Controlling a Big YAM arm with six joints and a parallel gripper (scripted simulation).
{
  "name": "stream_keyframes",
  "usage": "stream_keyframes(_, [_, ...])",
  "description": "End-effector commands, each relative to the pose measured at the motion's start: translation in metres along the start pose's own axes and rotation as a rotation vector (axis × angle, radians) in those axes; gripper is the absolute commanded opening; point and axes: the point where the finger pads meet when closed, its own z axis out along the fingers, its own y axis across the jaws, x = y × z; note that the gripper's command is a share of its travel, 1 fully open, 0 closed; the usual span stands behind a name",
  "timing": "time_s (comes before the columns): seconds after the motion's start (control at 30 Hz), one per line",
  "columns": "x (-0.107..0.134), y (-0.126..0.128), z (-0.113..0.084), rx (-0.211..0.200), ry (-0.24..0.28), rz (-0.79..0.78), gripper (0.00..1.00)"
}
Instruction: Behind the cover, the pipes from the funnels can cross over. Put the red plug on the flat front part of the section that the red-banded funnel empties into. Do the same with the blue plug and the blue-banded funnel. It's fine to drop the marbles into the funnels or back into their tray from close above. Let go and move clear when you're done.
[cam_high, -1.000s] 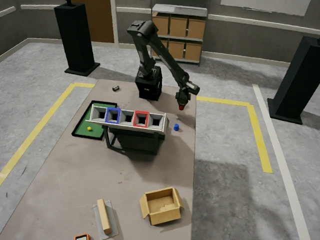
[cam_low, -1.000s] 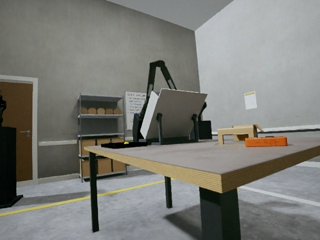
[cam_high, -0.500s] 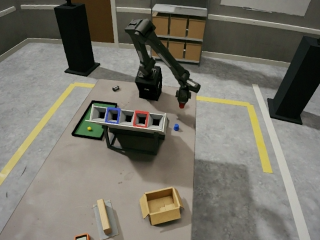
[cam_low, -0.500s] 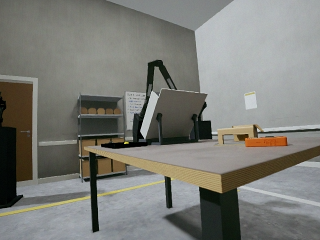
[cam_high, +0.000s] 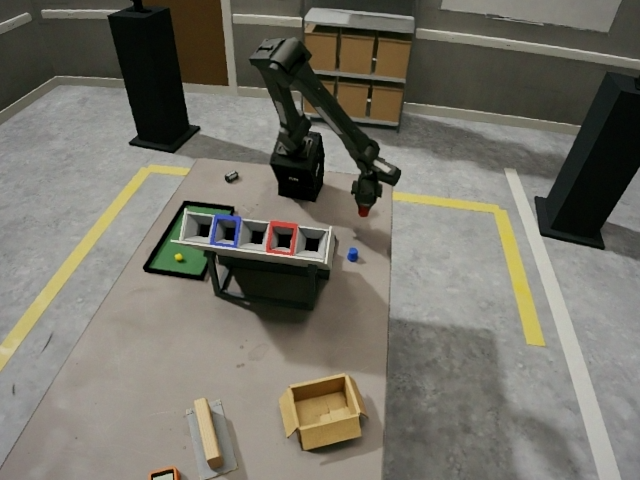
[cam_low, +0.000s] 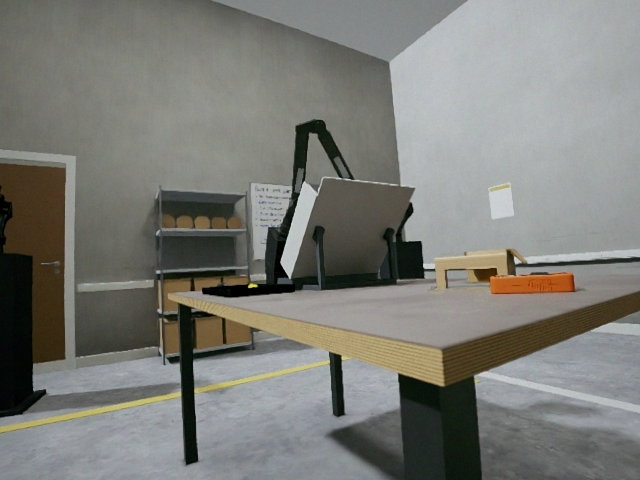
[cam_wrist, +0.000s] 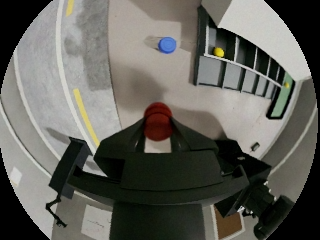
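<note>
My black parallel gripper is pinched on the small red cylindrical plug; in the wrist view the plug sits between my fingers, pointing down. I hang above the grey table top, off the right end of the white row of five funnels, near the table's edge.

Small blue cylindrical plug stands on the table just beside that same end of the funnel row, apart from me and closer to the camera in the top view. Wrist view shows it ahead of me on bare table.

Blue-banded funnel is second from the left, red-banded funnel fourth. Wrist view: dark open sections under the rack, one yellow marble in the end section nearest me.

Green tray with black rim lies at the far end of the rack, another yellow marble in it.
</note>
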Motion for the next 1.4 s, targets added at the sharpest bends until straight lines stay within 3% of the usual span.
stream_keyframes(0.0, [-0.003,0.005,0.000,-0.001,-0.002,0.011,0.00])
stream_keyframes(0.13, [-0.004,0.005,0.001,-0.001,-0.003,0.011,0.00])
stream_keyframes(0.53, [-0.050,0.009,0.031,-0.013,-0.009,0.013,0.00])
stream_keyframes(0.77, [-0.039,0.008,0.027,-0.012,-0.004,-0.018,0.00])
stream_keyframes(1.1, [-0.047,-0.018,0.027,-0.014,-0.011,0.014,0.00])
stream_keyframes(1.37, [-0.045,-0.074,0.027,-0.013,-0.013,0.012,0.00])
